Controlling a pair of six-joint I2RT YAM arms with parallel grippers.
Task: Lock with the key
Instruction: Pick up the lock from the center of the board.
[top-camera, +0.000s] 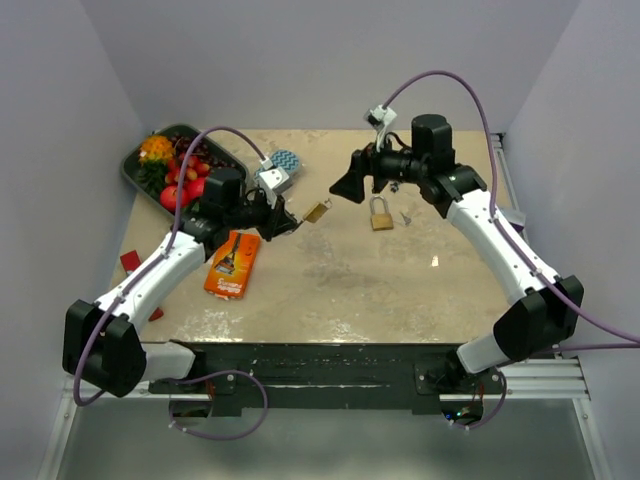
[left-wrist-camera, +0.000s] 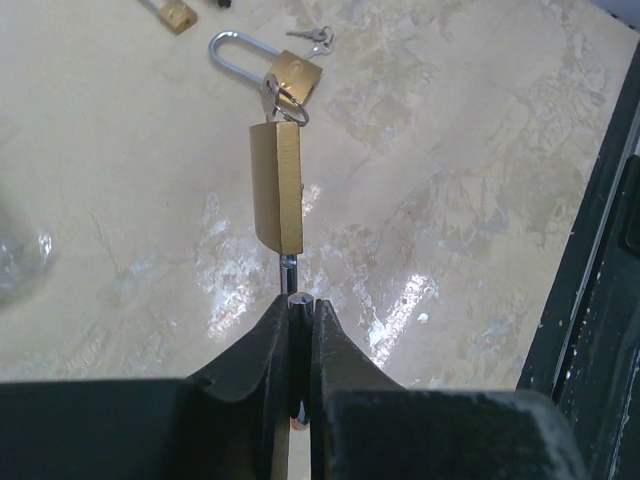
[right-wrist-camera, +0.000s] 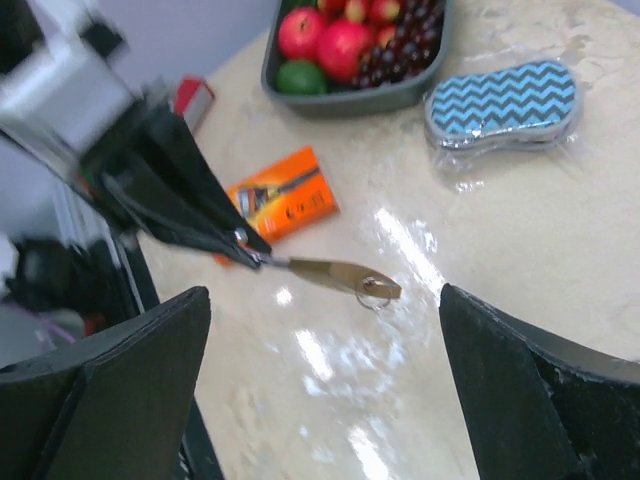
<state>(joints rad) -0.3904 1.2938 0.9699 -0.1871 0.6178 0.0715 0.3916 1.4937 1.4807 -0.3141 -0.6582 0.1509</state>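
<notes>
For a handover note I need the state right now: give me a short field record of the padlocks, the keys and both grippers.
left gripper: shut on the shackle of the held padlock, above the table
key ring: at the held padlock's far end, away from the fingers
right gripper: open, empty, facing the held padlock
second padlock: lying on the table under the right arm
loose keys: on the table beside the second padlock

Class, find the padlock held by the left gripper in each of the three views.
Top external: padlock left of centre, at the tip of the left gripper.
Left wrist: padlock at centre, edge-on, just beyond the fingertips.
Right wrist: padlock at centre, pointing right.
Shared landmark: the left gripper, shut on it.
</notes>
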